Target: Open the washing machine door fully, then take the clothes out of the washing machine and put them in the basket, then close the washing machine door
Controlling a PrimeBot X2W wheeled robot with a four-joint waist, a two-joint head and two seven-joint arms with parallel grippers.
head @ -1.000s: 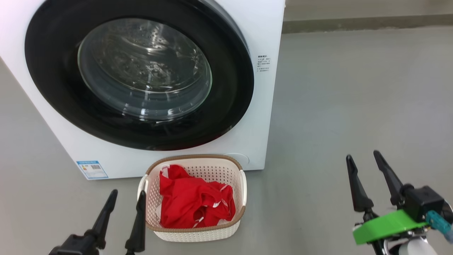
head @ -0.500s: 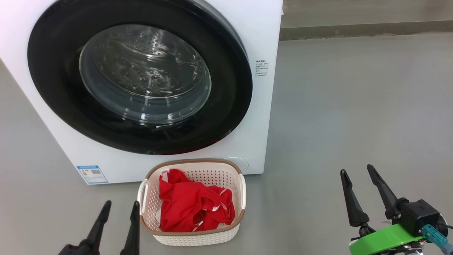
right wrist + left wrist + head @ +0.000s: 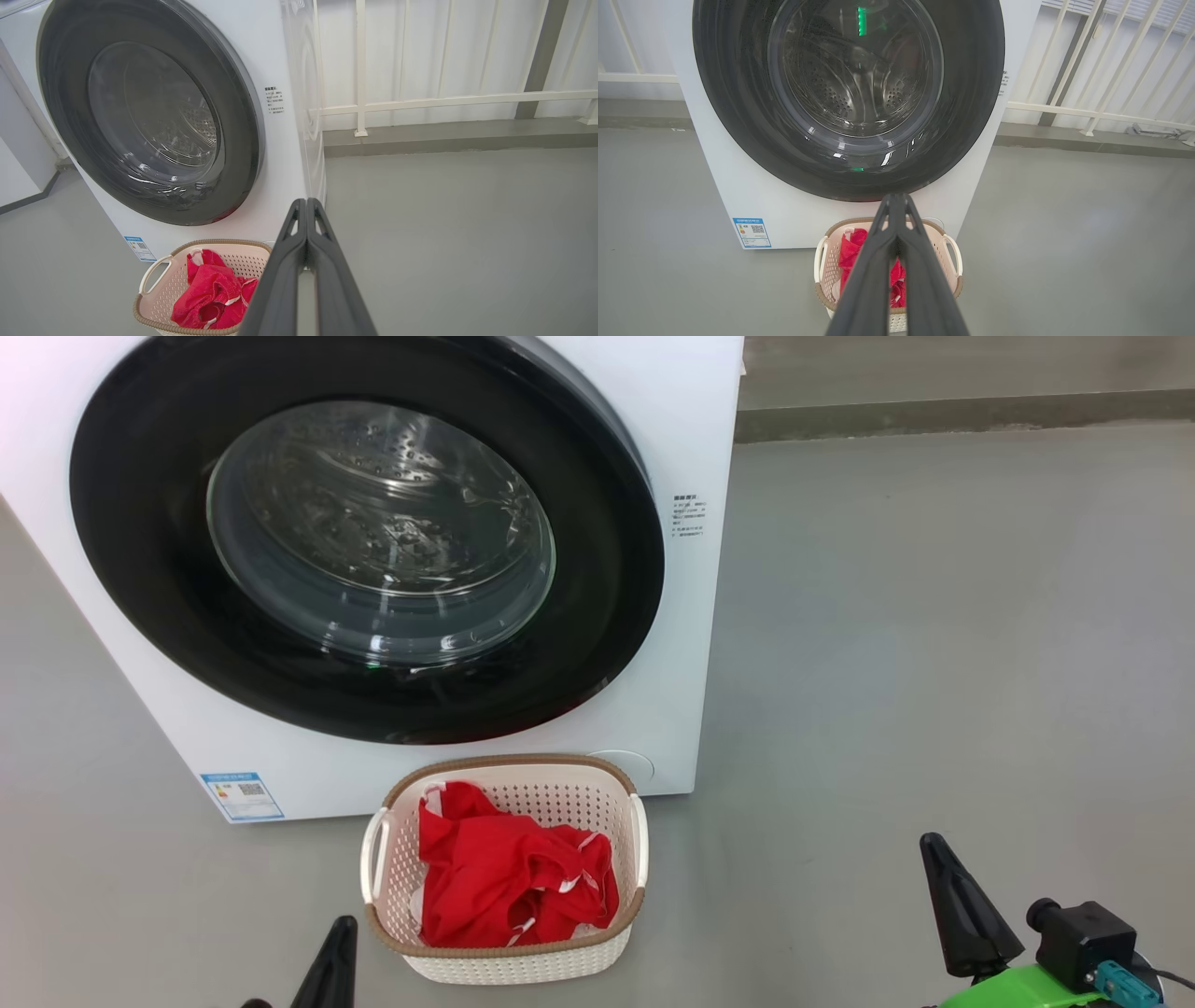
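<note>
The white washing machine (image 3: 695,644) stands on the floor with its black-rimmed round door (image 3: 607,569) shut flat against its front; the steel drum shows through the glass. In front of it sits the cream basket (image 3: 509,971), and the red clothes (image 3: 504,882) lie inside. My left gripper (image 3: 338,943) is shut at the basket's lower left, holding nothing, its fingertips (image 3: 896,198) pressed together in the left wrist view. Well to the right of the basket, over bare floor, my right gripper (image 3: 938,859) is shut and empty, with its fingertips (image 3: 306,203) touching.
Grey floor (image 3: 934,616) spreads wide to the right of the machine. A white railing (image 3: 444,100) on a low grey kerb runs behind it. A blue sticker (image 3: 241,793) marks the machine's lower left front.
Both grippers have gone from open to shut and have dropped lower in the head view. The view tilted slightly between the first two frames. Door, basket and clothes stay as they were.
</note>
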